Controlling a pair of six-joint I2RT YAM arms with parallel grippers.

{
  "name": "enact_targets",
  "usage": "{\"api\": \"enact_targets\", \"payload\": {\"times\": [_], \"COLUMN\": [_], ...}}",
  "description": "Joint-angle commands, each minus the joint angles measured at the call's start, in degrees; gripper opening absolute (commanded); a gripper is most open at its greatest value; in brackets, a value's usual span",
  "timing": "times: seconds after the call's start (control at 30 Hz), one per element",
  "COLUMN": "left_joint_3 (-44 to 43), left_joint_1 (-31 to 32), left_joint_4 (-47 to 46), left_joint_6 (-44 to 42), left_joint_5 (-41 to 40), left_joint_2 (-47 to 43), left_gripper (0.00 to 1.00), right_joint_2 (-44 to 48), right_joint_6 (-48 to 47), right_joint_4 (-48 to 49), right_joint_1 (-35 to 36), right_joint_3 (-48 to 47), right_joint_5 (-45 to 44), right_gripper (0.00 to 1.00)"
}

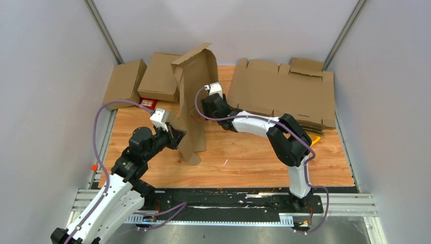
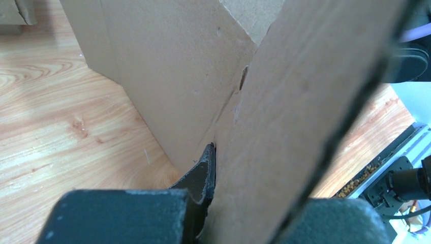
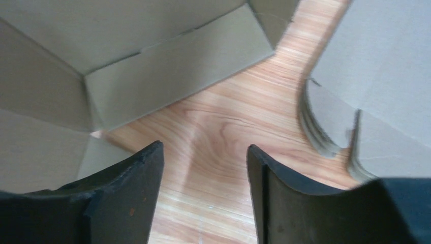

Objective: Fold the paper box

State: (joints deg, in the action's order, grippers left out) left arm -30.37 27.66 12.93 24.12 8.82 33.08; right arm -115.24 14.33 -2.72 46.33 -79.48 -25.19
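Top external: the paper box [image 1: 190,76] stands on the worktop [image 1: 244,157], left jaws pinching its near flap, right jaws spread beside it, cardboard sheets [image 1: 284,94] far right.

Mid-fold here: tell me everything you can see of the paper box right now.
The paper box is plain brown corrugated cardboard, unprinted, with creases and several flaps. Only partly folded, it stands on end near the middle of the wooden table, its bottom corner seemingly on the wood and its top flap splayed open. The left gripper is clamped on a lower flap at its left edge. The right gripper is open at its right side, facing the hollow inside; whether it touches cannot be told.
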Motion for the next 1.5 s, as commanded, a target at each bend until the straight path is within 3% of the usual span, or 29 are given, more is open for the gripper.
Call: {"api": "enact_targets", "payload": {"times": [0.0, 0.13, 0.23, 0.4, 0.6, 0.9, 1.1, 1.37, 1.47], "left_joint_3": [0.69, 0.66, 0.51, 0.38, 0.26, 0.05, -0.02, -0.11, 0.04], "left_joint_1": [0.03, 0.03, 0.03, 0.04, 0.03, 0.03, 0.03, 0.03, 0.02], "left_joint_4": [2.97, 3.25, 3.37, 3.36, 3.58, 4.13, 3.96, 4.12, 4.04], "left_joint_6": [1.83, 1.55, 1.37, 1.2, 1.0, 0.88, 1.02, 1.19, 1.42], "left_joint_5": [2.2, 2.1, 2.23, 2.45, 2.65, 2.68, 2.78, 2.75, 2.53], "left_joint_2": [1.0, 1.06, 1.53, 2.06, 2.15, 2.12, 2.24, 2.26, 2.21], "left_gripper": [0.0, 0.0, 0.0, 0.0, 0.0, 0.0, 0.0, 0.0, 0.07], "right_joint_2": [2.08, 0.04, -3.07, -8.87, -14.78, -20.18, -23.45, -23.28, -21.57], "right_joint_6": [-2.54, 1.67, 7.11, 17.89, 23.97, 27.96, 29.83, 29.42, 28.67], "right_joint_4": [9.16, 12.48, 14.55, 15.69, 14.38, 13.64, 5.84, 0.68, 0.44], "right_joint_1": [-0.5, -4.41, -7.38, -9.61, -9.74, -9.55, -8.71, -7.98, -7.76], "right_joint_3": [0.81, -0.08, -2.28, -6.49, -13.09, -17.04, -21.26, -19.23, -17.34], "right_joint_5": [9.39, 20.56, 28.65, 30.94, 30.97, 30.86, 27.8, 22.59, 21.62], "right_gripper": [0.53, 0.14, 0.0, 0.0, 0.0, 0.0, 0.0, 0.0, 0.0]}}
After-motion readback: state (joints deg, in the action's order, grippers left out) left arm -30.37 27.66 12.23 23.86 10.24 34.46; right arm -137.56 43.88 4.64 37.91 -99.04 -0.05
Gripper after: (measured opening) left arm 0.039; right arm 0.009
